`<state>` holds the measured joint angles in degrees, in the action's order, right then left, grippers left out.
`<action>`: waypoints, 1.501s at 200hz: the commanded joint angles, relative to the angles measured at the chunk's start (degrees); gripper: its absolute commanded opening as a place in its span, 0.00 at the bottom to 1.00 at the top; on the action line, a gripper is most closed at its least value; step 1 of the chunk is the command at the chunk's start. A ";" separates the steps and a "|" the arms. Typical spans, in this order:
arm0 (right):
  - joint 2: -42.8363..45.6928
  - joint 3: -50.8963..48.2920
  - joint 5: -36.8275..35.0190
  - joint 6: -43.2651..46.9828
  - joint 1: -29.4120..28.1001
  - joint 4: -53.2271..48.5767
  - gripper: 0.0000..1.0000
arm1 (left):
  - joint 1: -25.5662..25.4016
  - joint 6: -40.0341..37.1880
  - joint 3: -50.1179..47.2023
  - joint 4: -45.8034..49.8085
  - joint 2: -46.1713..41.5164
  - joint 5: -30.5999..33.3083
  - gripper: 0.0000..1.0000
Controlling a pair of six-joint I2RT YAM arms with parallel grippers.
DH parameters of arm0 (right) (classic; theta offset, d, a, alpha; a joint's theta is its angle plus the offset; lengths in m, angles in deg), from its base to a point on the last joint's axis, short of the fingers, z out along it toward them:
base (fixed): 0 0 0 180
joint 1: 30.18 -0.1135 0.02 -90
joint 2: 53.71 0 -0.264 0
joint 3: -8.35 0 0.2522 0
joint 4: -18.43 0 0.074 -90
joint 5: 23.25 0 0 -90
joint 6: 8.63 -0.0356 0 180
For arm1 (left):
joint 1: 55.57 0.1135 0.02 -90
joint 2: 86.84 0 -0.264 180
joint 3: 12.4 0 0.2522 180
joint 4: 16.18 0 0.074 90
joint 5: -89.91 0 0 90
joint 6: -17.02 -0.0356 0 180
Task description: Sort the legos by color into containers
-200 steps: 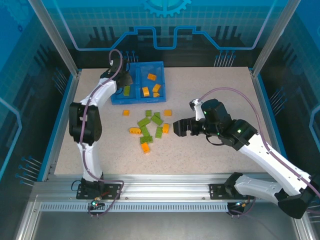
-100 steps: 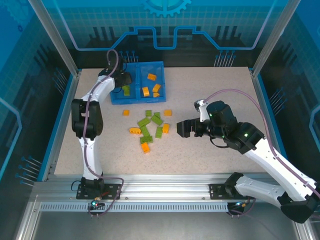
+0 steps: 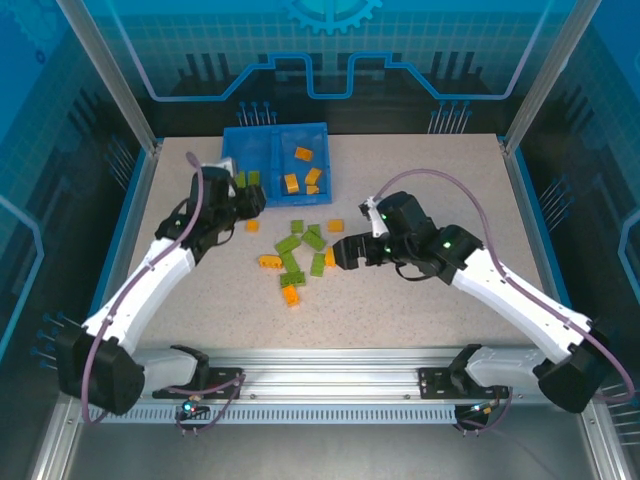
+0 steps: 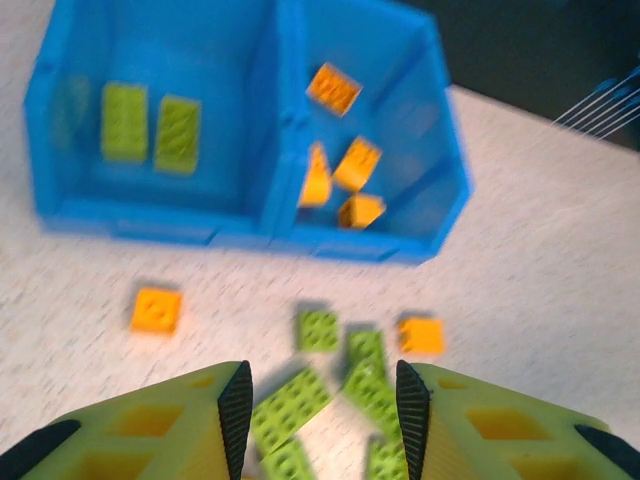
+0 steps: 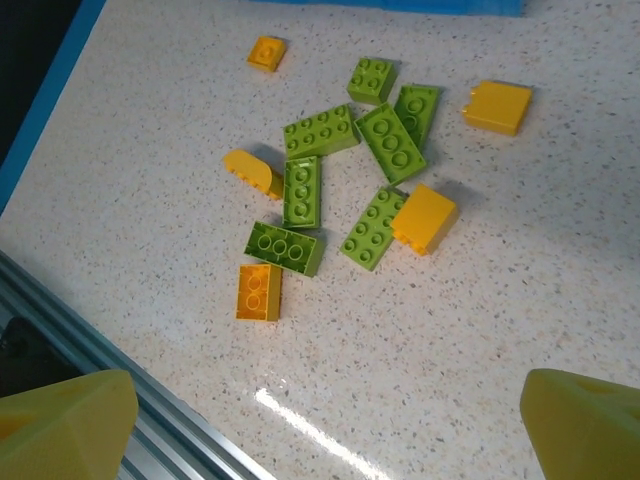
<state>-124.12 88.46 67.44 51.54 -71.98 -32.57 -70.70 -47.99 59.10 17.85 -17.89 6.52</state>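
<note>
While the left gripper (image 4: 322,405) hangs just short of the tray (image 4: 240,230), jaws partly spread and empty, the right gripper (image 5: 325,425) stands closer to the loose legos (image 5: 340,170), jaws at full spread with nothing between them. One orange brick (image 5: 425,218) lies ahead of the right jaws, slightly right of centre, touching a green brick (image 5: 372,230) whose long axis runs oblique to the jaw line. Judgement: right arm is better placed.

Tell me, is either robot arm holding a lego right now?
No, nothing is held. The left jaws stand apart and empty near the tray; the right jaws gape wide above the loose legos.
</note>
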 commanded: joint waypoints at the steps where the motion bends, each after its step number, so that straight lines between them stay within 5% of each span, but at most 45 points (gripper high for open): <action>1: -3.53 3.18 2.26 1.20 -1.87 3.84 1.00 | -0.07 -1.43 -6.06 3.97 -0.81 4.79 0.46; 46: -10.70 8.23 2.94 1.01 -3.66 2.89 1.00 | 1.08 -7.44 -2.76 3.60 12.45 3.33 0.54; 109: -5.90 5.85 0.04 0.30 -3.99 0.70 1.00 | 6.24 -14.10 11.06 4.16 33.13 3.79 0.63; 150: -5.06 5.87 -0.16 -0.34 -3.89 0.47 1.00 | 7.83 -15.76 19.25 9.15 41.12 -1.30 0.64; 300: -1.78 5.02 -0.77 -1.11 -3.86 0.14 1.00 | 7.84 -15.47 27.24 19.64 49.69 -0.08 0.38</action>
<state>-126.99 94.10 67.18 51.11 -75.31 -31.78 -63.23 -62.83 84.48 34.99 30.57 6.94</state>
